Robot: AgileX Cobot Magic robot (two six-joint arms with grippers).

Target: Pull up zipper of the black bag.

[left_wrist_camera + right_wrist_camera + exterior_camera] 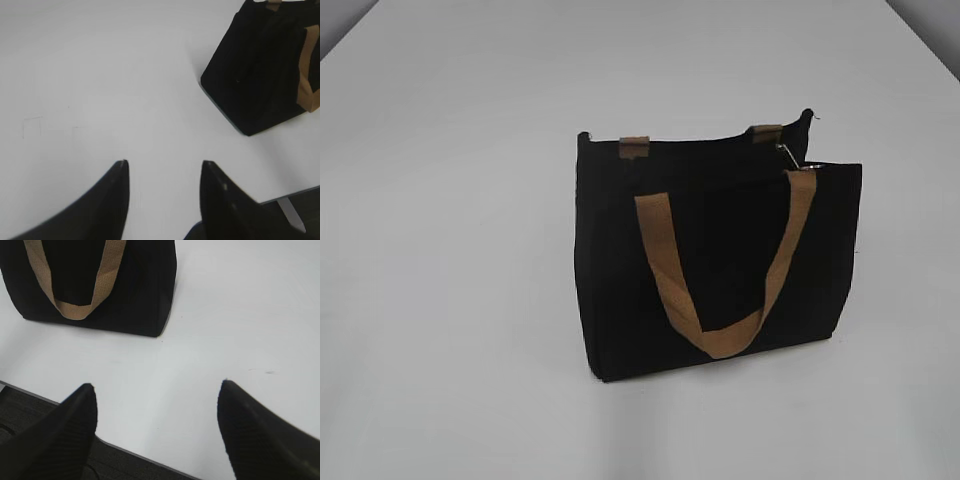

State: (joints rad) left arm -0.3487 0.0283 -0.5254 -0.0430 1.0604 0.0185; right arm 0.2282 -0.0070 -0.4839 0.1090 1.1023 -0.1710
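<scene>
Standing on the white table (440, 300), the boxy black cloth bag (720, 260) waits, its small silver zipper (790, 157) up top; left claw (162, 167) and right claw (157, 390) both spread wide, holding nothing.

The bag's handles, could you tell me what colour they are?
Tan-brown, on the black bag; the handles show best in the exterior view.

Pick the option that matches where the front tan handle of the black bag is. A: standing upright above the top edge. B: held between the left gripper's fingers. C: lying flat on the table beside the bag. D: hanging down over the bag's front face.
D: in the exterior view the front tan handle droops in a U over the front face of the black bag, and no gripper is near it.
</scene>
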